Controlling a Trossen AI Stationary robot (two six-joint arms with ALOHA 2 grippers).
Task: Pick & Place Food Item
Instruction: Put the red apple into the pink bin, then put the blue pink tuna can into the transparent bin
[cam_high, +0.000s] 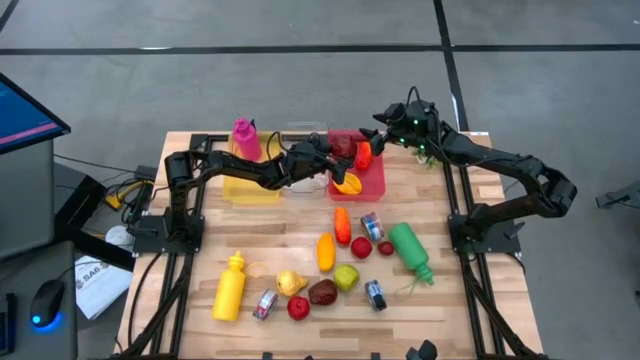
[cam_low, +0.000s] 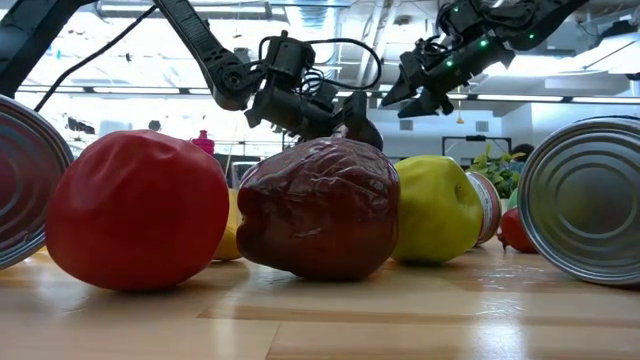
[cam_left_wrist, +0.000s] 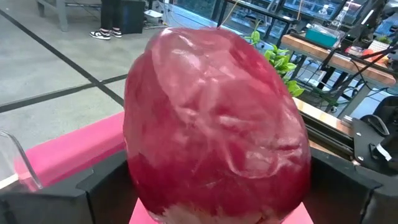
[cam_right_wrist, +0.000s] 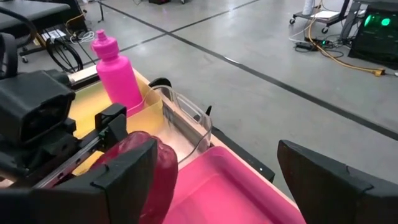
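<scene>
A dark red, wrinkled fruit (cam_left_wrist: 217, 118) fills the left wrist view, and my left gripper (cam_high: 338, 150) is shut on it over the pink bin (cam_high: 378, 186) at the table's far middle. In the low view the left gripper (cam_low: 345, 115) hangs high. My right gripper (cam_high: 378, 135) hovers open just past the bin's far right corner. The right wrist view shows nothing between the right gripper's (cam_right_wrist: 224, 180) fingers. The same fruit (cam_right_wrist: 165, 174) shows beside one finger there. A red item (cam_high: 363, 156) and an orange-yellow item (cam_high: 348, 183) lie in the bin. My left gripper pinches the fruit by its two opposite sides (cam_left_wrist: 138, 171) between the two fingers (cam_left_wrist: 99, 186). The fingers come almost level from the table's left. The fruit stands upright in the hold, lifted clear above the pink bin's floor (cam_left_wrist: 74, 152).
A yellow bin (cam_high: 250, 188) with a pink bottle (cam_high: 245, 140) and a clear container (cam_high: 305, 132) stand left of the pink bin. Nearer lie a carrot (cam_high: 342, 225), a green bottle (cam_high: 408, 248), a yellow bottle (cam_high: 230, 287), cans, and several fruits.
</scene>
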